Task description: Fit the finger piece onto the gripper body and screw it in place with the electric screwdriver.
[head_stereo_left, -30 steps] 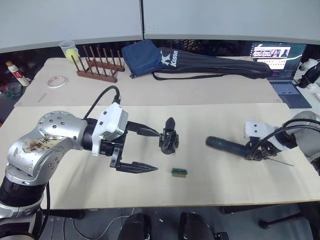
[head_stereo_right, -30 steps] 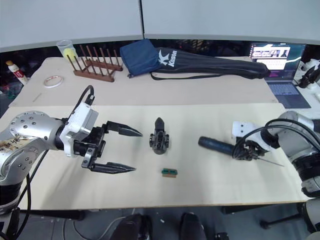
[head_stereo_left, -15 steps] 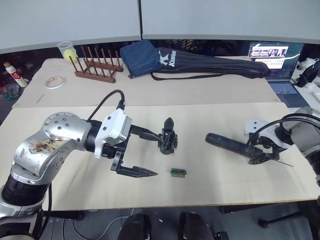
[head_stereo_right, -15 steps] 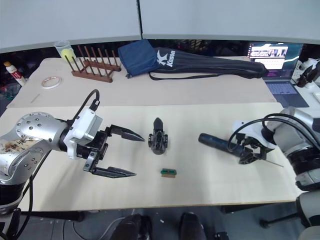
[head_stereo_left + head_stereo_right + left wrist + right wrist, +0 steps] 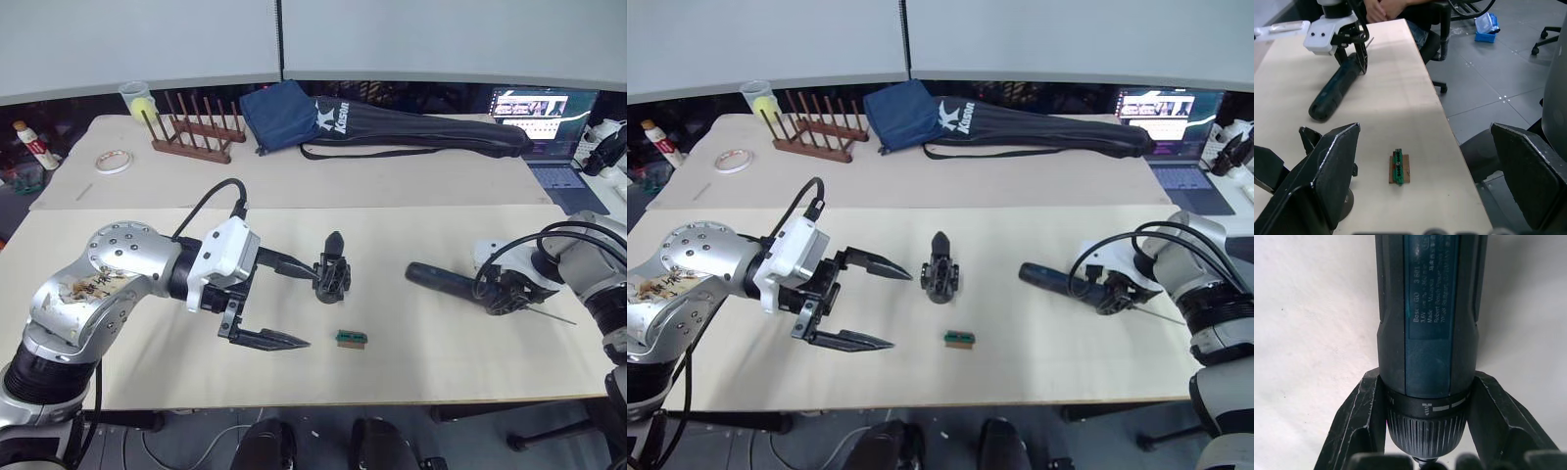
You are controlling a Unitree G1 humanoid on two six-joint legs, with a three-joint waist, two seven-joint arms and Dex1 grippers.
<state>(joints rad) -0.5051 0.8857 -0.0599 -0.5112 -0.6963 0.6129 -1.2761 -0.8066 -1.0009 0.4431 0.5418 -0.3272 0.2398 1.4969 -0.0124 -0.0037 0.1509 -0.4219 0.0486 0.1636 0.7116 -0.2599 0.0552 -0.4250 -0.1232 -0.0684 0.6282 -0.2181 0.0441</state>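
The gripper body stands in the middle of the near table, one pointed prong up. My left gripper is open just to its left, with the upper fingertip almost at the body and the lower one well above the table. The electric screwdriver lies on the table to the right, its thin bit pointing right. My right gripper is shut on its collar, fingers pressed to both sides. The finger piece is the prong on the body.
A small green block lies just in front of the gripper body. On the far table are a wooden rack, a long dark bag, a tape roll and a laptop. The table's front edge is close.
My left gripper has crept a little closer to the gripper body. My right wrist has turned and settled lower over the screwdriver's bit end. The screwdriver still lies on the table.
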